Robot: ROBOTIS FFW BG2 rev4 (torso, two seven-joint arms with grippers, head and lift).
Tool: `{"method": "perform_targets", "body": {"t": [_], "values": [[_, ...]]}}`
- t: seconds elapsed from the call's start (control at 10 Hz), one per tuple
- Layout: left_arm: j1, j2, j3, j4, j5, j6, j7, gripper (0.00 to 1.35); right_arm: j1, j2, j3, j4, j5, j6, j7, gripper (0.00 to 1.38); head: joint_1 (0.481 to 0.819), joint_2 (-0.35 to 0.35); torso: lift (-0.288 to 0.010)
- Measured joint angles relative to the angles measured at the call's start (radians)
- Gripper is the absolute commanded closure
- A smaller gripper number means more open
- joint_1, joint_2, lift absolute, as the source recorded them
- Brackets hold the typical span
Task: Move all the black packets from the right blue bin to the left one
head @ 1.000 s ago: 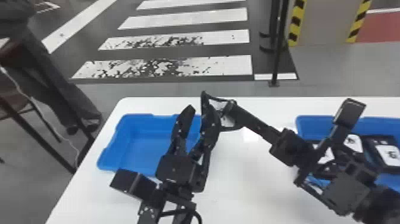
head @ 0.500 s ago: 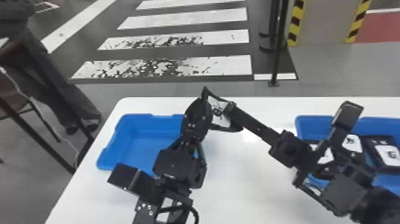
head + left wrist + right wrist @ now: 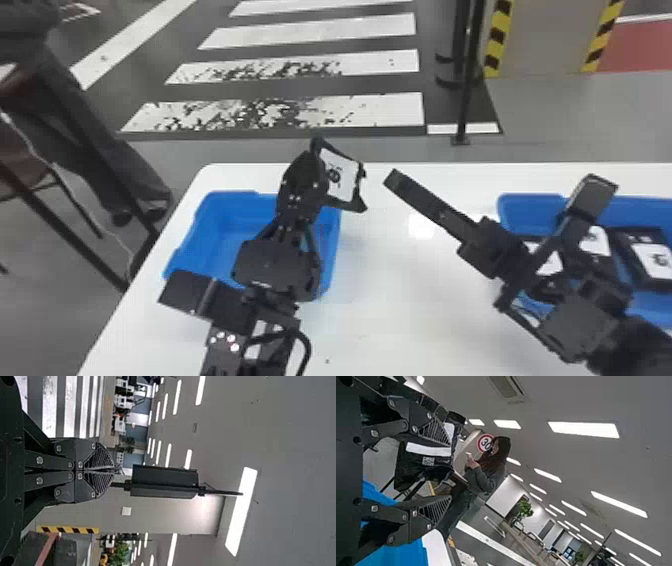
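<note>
Beyond the white table [image 3: 400, 325], a crosswalk [image 3: 320, 30] marks the gray floor [image 3: 560, 125]; a black post [image 3: 467, 100] stands near yellow-and-black hazard striping [image 3: 495, 45].

the left arm rose from the bottom, left gripper [image 3: 311, 165] pinched closed; the right arm slanted in from the lower right, right gripper [image 3: 393, 179] spread open.

A round red-rimmed sign [image 3: 483, 444] in the room behind read "30". The raised packet [image 3: 356, 204] bore a white label [image 3: 341, 176] with a bold dark mark, too blurred to read. White labels [image 3: 656, 261] also marked the packets [image 3: 626, 246] in the right bin [image 3: 532, 200], their print likewise unreadable.
</note>
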Motion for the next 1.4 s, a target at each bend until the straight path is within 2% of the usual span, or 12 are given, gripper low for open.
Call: {"method": "perform_targets", "body": {"t": [0.2,0.4,0.5,0.6,0.7,0.9,1.0,1.2,1.4], "values": [[-0.025,-0.021,0.074,0.034,-0.089,-0.006,0.017,1.22,0.005,-0.001,-0.002,0.004,-0.013,-0.029,0.008,0.13,0.678,0.234,-0.14],[-0.102,-0.04,0.162,0.164,-0.226,-0.034,0.039,1.21,0.009,-0.002,-0.003,0.009,-0.029,-0.037,0.009,0.13,0.677,0.259,-0.14],[-0.139,-0.044,0.193,0.236,-0.279,-0.04,0.057,0.76,0.008,-0.003,-0.003,0.009,-0.026,-0.037,0.009,0.13,0.68,0.276,-0.14],[-0.159,-0.045,0.203,0.299,-0.259,-0.04,0.069,0.18,0.007,-0.004,-0.004,0.01,-0.018,-0.036,0.009,0.13,0.691,0.288,-0.14],[-0.16,-0.046,0.211,0.332,-0.215,-0.04,0.07,0.04,0.008,-0.005,-0.012,0.012,0.002,-0.029,0.009,0.13,0.695,0.296,-0.14],[-0.138,-0.049,0.208,0.342,-0.135,-0.1,0.069,0.21,0.024,-0.006,-0.066,0.003,0.087,0.0,0.009,0.13,0.695,0.287,-0.14],[-0.119,-0.05,0.189,0.33,-0.077,-0.154,0.069,0.22,0.041,-0.003,-0.112,-0.022,0.155,0.033,0.0,0.13,0.695,0.269,-0.14],[-0.059,-0.049,0.141,0.241,0.032,-0.203,0.063,0.22,0.118,0.021,-0.254,-0.144,0.4,0.128,-0.081,0.14,0.695,0.212,-0.14],[-0.015,-0.046,0.087,0.186,0.123,-0.226,0.047,0.25,0.188,0.035,-0.321,-0.251,0.551,0.263,-0.192,0.15,0.695,0.137,-0.14]]}}
